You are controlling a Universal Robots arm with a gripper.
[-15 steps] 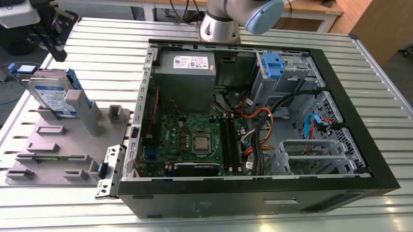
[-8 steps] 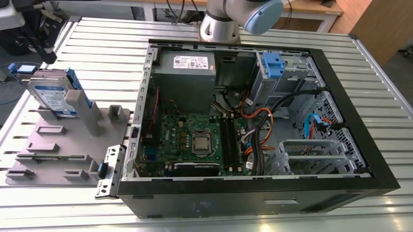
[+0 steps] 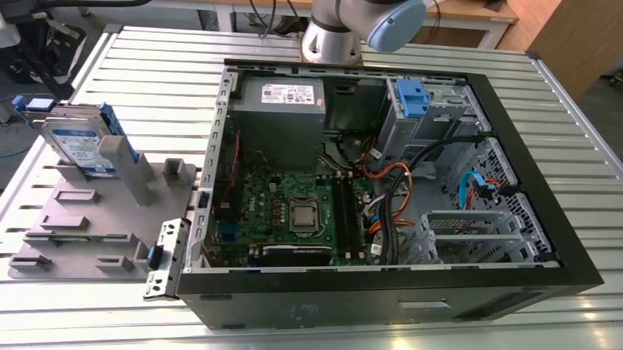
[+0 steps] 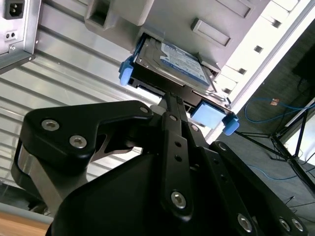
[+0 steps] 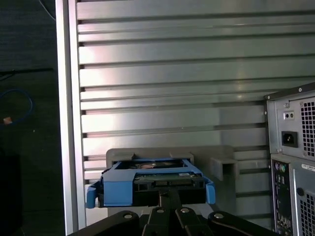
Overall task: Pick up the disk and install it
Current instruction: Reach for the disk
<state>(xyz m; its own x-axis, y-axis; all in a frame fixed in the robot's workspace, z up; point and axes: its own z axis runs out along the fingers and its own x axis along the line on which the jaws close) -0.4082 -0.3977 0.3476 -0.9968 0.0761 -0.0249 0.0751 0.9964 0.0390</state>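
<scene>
On a ribbed silver metal tabletop (image 3: pixel 146 69), on the exterior view's left of an open black computer case (image 3: pixel 389 306): a grey plastic stand (image 3: pixel 68 219) holding the flat silver disk with its blue frame (image 3: pixel 83 142) upright. Black tool (image 4: pixel 170 98) right at the disk's edge in both wrist views. Wide or narrow, cannot tell. Past the tabletop's edge, dark floor (image 5: pixel 24 157) with a thin blue cable (image 5: pixel 30 104).

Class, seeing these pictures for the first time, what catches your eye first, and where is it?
The open computer case lies on the slatted metal table, its green board exposed. At the exterior view's left the disk stands upright in a grey holder. In the second wrist view the gripper points toward the disk's blue-framed edge.
</scene>
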